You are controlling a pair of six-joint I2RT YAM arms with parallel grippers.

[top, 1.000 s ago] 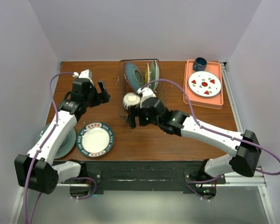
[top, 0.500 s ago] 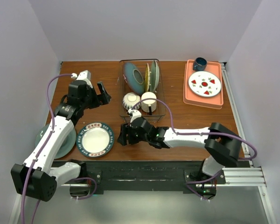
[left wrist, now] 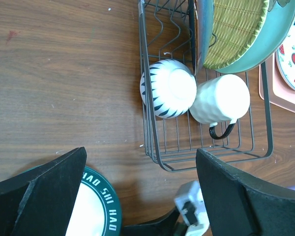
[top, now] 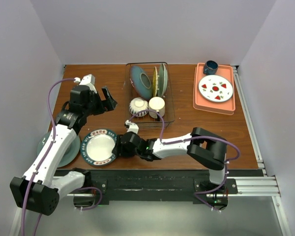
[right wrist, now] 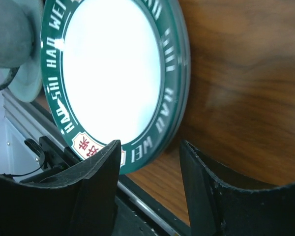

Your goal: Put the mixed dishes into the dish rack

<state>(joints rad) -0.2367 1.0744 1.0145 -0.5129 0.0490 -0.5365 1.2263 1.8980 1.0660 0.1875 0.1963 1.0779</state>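
The dish rack (top: 168,114) holds upright plates at its far end, with the striped bowl (top: 138,106) and the cream mug (top: 157,105) at its near end. The white plate with a dark lettered rim (top: 101,147) lies flat at the front left. My right gripper (top: 122,146) is open at the plate's right edge. In the right wrist view the plate's rim (right wrist: 179,83) reaches between the open fingers (right wrist: 96,177). The pale green plate (top: 69,151) lies further left, partly under my left arm. My left gripper (top: 108,100) is open and empty, left of the rack.
An orange tray (top: 228,109) at the back right holds a watermelon-patterned plate (top: 216,88) and a dark blue mug (top: 210,67). The table's front edge runs just on the near side of the right gripper. In the left wrist view the rack's wire rim (left wrist: 152,142) is close ahead.
My right arm has pulled back from the rack and swung left and forward to the rimmed plate. The mug now stands in the rack. My left arm has barely moved.
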